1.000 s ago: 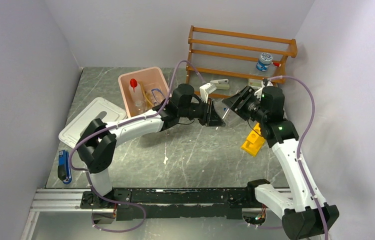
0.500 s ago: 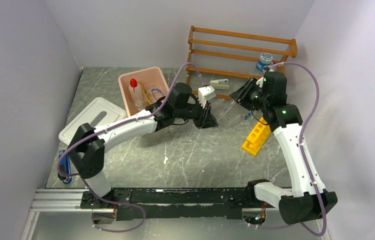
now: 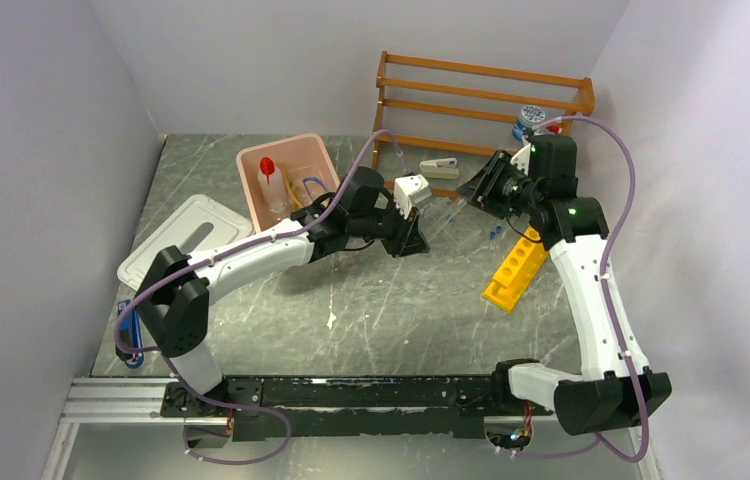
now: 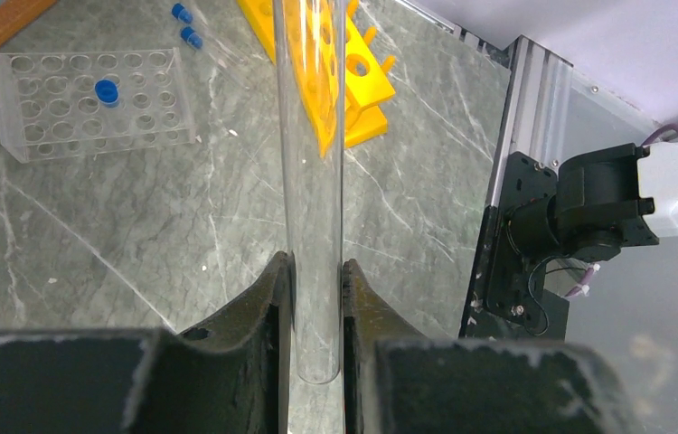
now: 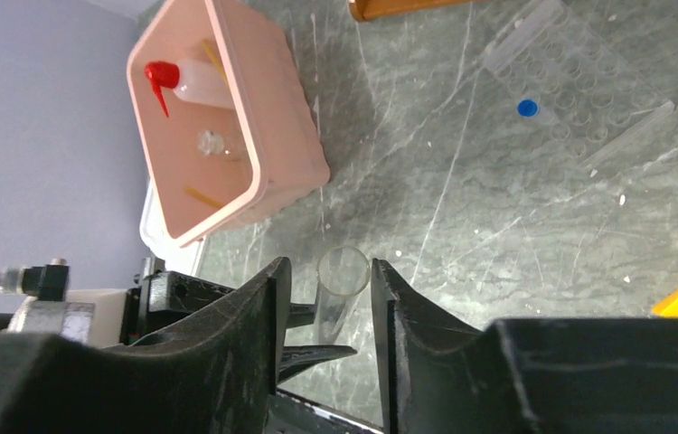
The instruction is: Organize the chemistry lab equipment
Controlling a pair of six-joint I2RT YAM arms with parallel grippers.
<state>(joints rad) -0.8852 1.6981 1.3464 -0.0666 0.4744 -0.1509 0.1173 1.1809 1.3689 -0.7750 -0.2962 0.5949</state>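
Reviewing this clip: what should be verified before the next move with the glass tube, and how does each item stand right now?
1. Grip: left pincer shut on clear tube, ok.
2. Receiver: right pincer open, straddling the tube's mouth, ok.
3. Centring: tube sits off to one side in the right pincer, not ok.
4. Contents: nothing seen inside the tube, ok.
5. Likely destination: yellow rack, visible holes free, ok; the rest cannot tell.

No text, number or brand could be read anywhere; the print on the jar (image 3: pixel 528 119) was too small.
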